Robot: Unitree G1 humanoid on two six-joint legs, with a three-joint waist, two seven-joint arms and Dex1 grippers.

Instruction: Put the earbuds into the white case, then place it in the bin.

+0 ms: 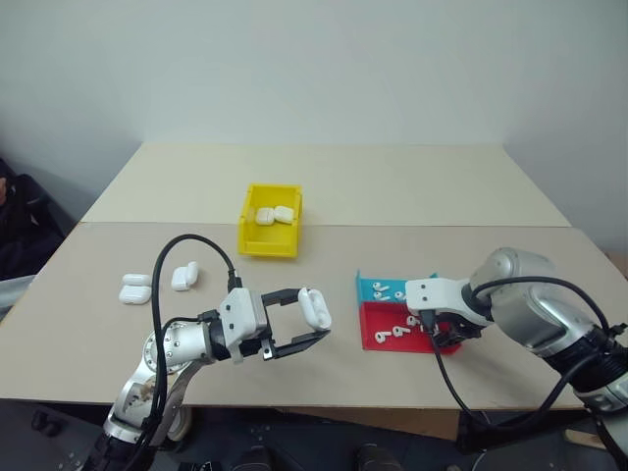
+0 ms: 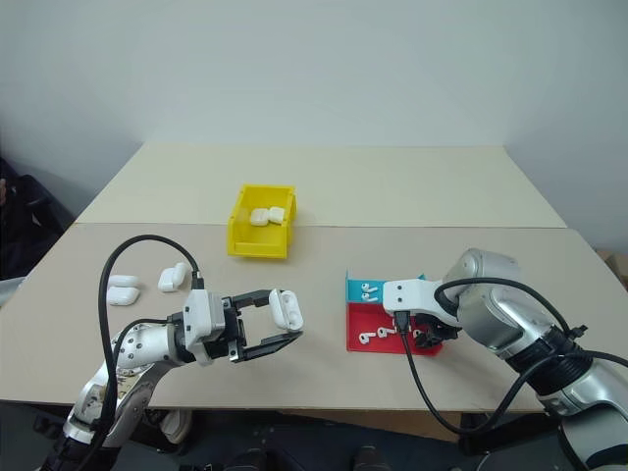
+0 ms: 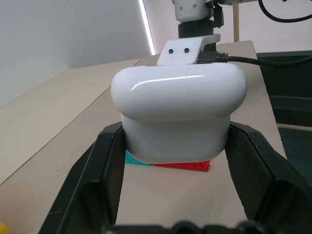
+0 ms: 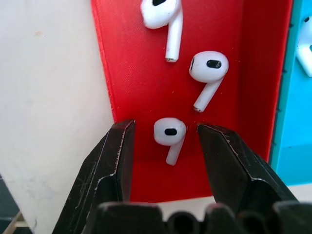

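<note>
The left gripper (image 1: 312,326) is clamped on a white case (image 1: 315,307), which it holds level above the table (image 1: 392,186), in front of the yellow bin (image 1: 270,235); in the left wrist view the case (image 3: 178,112) sits between the two black fingers (image 3: 105,180) with its lid open. The right gripper (image 4: 165,139) points down into the red tray (image 4: 136,73), its fingers (image 4: 229,161) parted on either side of one earbud (image 4: 169,134) and not pressing it. Four earbuds lie in the red tray: that one, a second (image 4: 207,70) just beyond it, and two farther along. The blue tray (image 1: 371,289), touching the red one on its far side, holds more earbuds (image 1: 385,291), too small to count surely. Two cases (image 1: 274,215) lie side by side in the bin. Two further cases rest on the table at the left, side by side, with their lids open. Black cables loop over both arms, the right one hanging across the front of the red tray.
</note>
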